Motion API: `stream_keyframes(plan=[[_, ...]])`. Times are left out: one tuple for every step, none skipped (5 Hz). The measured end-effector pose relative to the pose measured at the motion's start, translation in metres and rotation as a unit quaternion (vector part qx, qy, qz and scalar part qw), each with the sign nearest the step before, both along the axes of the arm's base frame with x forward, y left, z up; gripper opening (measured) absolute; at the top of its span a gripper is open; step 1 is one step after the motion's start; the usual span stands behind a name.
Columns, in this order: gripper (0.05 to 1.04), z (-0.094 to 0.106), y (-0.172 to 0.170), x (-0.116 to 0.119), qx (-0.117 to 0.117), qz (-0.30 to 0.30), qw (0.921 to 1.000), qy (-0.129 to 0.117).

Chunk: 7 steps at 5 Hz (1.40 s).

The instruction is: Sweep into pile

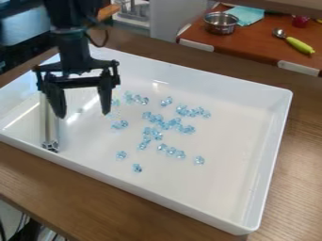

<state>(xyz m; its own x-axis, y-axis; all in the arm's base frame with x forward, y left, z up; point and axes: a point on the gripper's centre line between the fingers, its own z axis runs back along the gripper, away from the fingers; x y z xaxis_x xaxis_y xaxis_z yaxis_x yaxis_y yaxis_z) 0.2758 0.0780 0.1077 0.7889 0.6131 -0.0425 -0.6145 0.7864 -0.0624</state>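
Brown wood-grained table [301, 169] with a large, shallow white tray [232, 183] directly on it

Pale glare streaks in tray [229, 188]

Room between beads [169, 124] and near tray wall [157, 198]; wall obstructs.

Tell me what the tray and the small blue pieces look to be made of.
The tray looks like glossy plastic, going by its smooth white walls and streaky reflections. The small blue pieces are shiny and seem faceted and see-through: clear plastic or glass, I can't settle which.
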Motion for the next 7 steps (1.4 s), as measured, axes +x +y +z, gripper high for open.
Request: stream_keyframes(plan=[[1.0, 0.004, 0.004, -0.003, -0.026, -0.007, 0.9996, -0.008], [1.0, 0.003, 0.017, -0.008, -0.015, -0.012, 0.9998, -0.006], [1.0, 0.003, 0.041, -0.015, 0.005, -0.013, 0.9998, -0.011], [1.0, 0.016, 0.043, -0.021, 0.0, -0.021, 0.9995, -0.024], [1.0, 0.02, 0.053, -0.024, 0.007, -0.015, 0.9991, -0.039], [1.0, 0.018, 0.06, -0.02, 0.023, -0.017, 0.998, -0.057], [1.0, 0.004, 0.059, -0.02, 0.025, -0.02, 0.9976, -0.061]])
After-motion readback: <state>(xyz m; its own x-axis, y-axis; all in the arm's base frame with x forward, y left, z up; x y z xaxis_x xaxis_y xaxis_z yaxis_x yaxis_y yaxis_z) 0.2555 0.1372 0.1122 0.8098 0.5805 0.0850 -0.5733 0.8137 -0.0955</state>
